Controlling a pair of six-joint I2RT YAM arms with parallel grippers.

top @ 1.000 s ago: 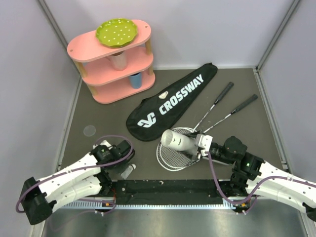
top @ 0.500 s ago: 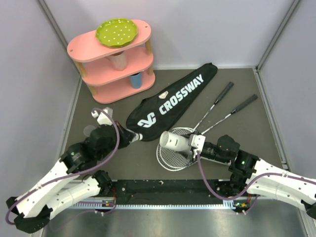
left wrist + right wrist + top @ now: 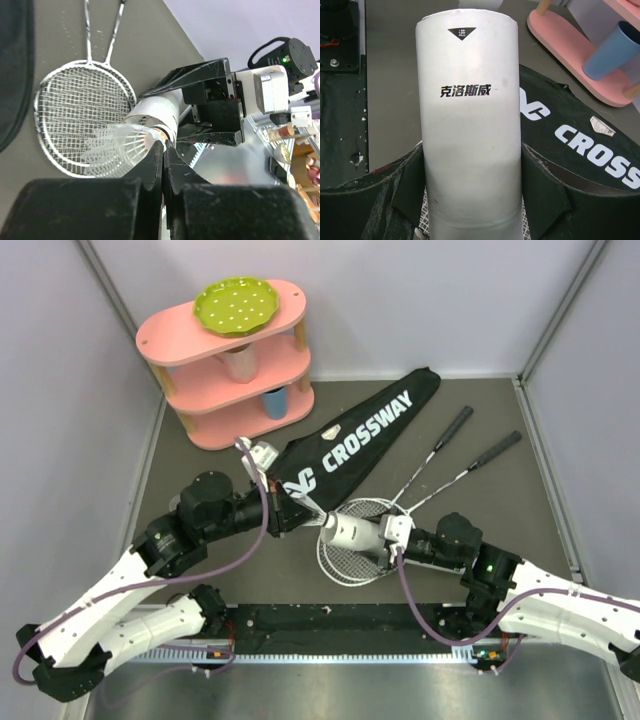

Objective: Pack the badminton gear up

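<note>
left gripper [image 3: 163,145] clenched on white feather shuttlecock [image 3: 116,150] — skirt at fingertips, beside tube mouth | right gripper [image 3: 387,535] grasping white tube [image 3: 470,125] — between its fingers

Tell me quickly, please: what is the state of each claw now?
Left claw: closed on a shuttlecock.
Right claw: closed around the white tube.
</note>
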